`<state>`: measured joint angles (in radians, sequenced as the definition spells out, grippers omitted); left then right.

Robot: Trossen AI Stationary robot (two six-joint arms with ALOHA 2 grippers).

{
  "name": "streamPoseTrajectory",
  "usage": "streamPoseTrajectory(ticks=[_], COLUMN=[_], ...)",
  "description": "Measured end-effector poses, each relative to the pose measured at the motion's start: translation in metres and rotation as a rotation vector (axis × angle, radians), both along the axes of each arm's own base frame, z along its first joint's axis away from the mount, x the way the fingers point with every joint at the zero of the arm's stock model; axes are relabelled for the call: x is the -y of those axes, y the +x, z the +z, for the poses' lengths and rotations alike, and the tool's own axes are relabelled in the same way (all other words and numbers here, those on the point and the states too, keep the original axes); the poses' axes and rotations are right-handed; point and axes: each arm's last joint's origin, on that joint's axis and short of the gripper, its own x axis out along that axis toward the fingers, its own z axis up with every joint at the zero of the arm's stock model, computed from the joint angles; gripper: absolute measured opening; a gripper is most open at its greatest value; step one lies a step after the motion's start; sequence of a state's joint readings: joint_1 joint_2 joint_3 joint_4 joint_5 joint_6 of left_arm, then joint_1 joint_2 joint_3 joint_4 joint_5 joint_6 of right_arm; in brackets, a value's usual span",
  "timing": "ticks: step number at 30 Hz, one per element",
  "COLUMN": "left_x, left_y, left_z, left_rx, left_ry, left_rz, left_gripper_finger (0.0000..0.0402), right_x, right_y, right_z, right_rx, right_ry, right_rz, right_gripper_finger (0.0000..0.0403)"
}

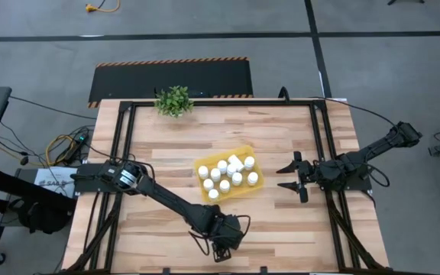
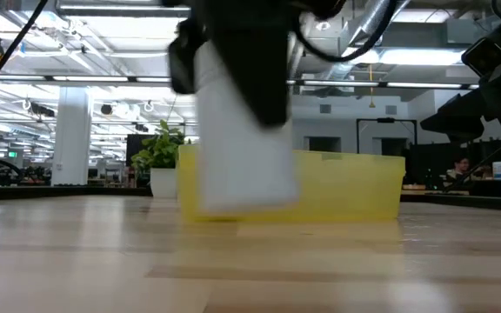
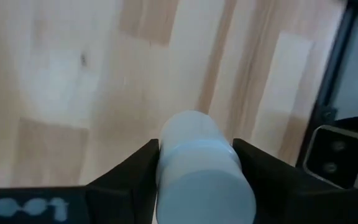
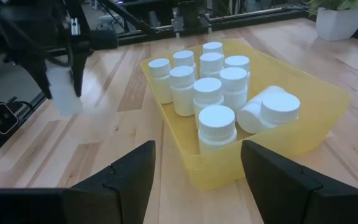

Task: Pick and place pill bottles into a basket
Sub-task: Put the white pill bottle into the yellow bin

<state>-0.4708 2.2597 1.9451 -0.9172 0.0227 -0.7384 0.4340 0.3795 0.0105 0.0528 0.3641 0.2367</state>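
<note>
A white pill bottle (image 2: 237,152) hangs just above the wood near the table's front edge, with my left gripper (image 1: 223,241) shut on it. The yellow basket (image 1: 244,153) lies mid-table, farther back, and holds several white capped bottles (image 4: 208,93); most stand upright and one lies on its side (image 4: 269,111). My right gripper (image 1: 290,177) stands open to the right of the basket, level with it, with nothing between its fingers. My left gripper pinches the bottle's capped upper end (image 3: 199,163) between its two fingers (image 3: 143,165), one on each side. The fingers come from above, pointing steeply down. The bottle hangs below them, nearly upright, its bottom (image 2: 233,207) clear of the table.
A small green potted plant (image 1: 174,100) stands at the table's far edge, left of centre. Black frame rails (image 1: 324,145) run along the left and right sides of the table. Bare wood (image 1: 159,160) lies between the basket and the left rail.
</note>
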Motion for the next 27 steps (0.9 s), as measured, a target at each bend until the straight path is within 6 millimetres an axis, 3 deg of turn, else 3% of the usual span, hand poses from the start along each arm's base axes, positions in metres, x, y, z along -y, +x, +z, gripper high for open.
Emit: streamPoseTrajectory(ticks=[8,15,22,27], left_x=[-0.031,-0.091,-0.146,-0.168], left_y=[0.019,0.034,0.041,0.041], left_z=[0.050,0.088,0.094,0.093], left_rx=[0.079,0.122,0.104,0.077], left_ry=[0.024,0.074,0.131,0.154], left_rz=[-0.049,-0.048,-0.079,-0.112], left_gripper_finger=[0.0172,0.0172,0.0172,0.0173], right_x=[0.000,0.000,0.000,0.000], right_y=[0.000,0.000,0.000,0.000], right_z=[0.000,0.000,0.000,0.000], right_rx=[-0.001,0.000,0.000,0.000], right_ry=[0.000,0.000,0.000,0.000], right_rz=[0.000,0.000,0.000,0.000], right_gripper_finger=[0.0230,0.0230,0.0230,0.0230])
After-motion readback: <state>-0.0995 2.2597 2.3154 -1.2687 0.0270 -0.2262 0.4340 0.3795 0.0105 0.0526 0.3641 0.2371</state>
